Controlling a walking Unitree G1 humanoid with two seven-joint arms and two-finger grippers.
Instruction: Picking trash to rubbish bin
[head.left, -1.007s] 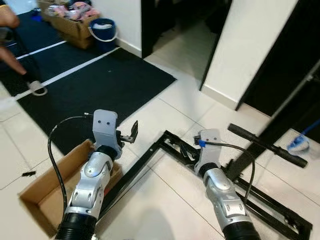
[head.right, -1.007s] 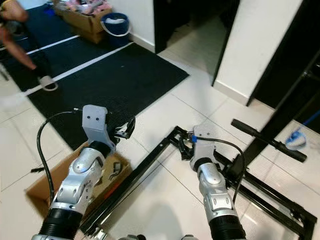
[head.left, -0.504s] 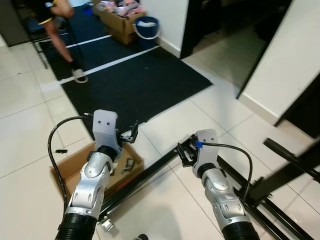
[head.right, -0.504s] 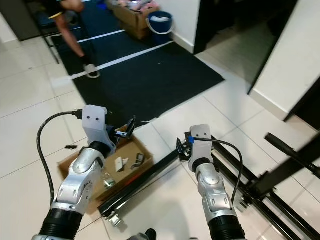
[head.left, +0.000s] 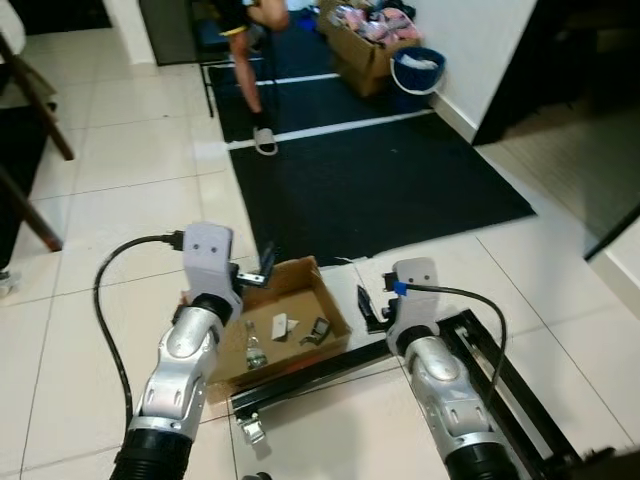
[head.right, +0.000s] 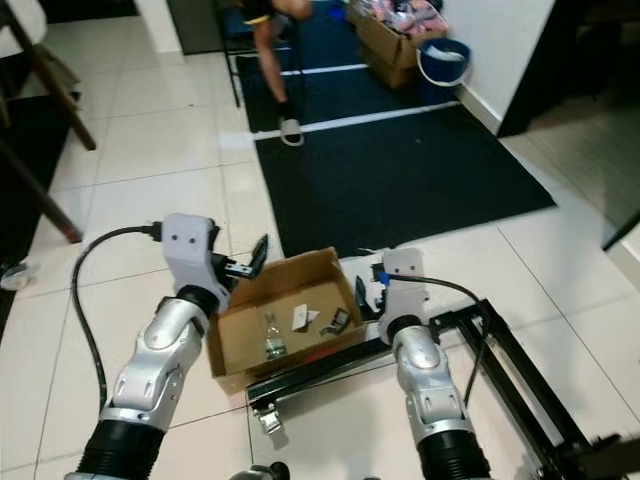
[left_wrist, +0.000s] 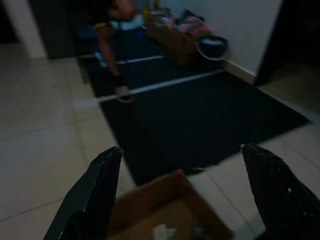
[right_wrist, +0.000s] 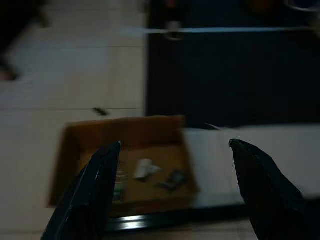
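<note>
Left claw: the left claw (head.right: 252, 262) is held above the white tiled floor (head.right: 150, 190), over the left rear corner of the open brown cardboard box (head.right: 283, 317); its two black fingers (left_wrist: 97, 192) stand wide apart and hold nothing
Right claw: the right claw (head.right: 365, 293) is near the right edge of the same box; in the right wrist view its fingers (right_wrist: 92, 187) are spread, with nothing between them
Trash box: the cardboard box lies on the floor between the two arms, just in front of the dark rectangular floor mat (head.right: 400, 175)
Trash inside: a small white scrap (head.right: 300, 317), a small dark piece (head.right: 338, 320) and a clear shiny piece (head.right: 270, 343) lie on the bottom of the box
Frame: a black metal frame with a small wheel (head.right: 330, 370) lies on the floor, touching the near side of the box
Background: a person's legs (head.right: 283, 70) stand at the far end of the mat; a blue bucket (head.right: 443, 62) is beside a second brown carton full of things (head.right: 390, 35) near the white wall
</note>
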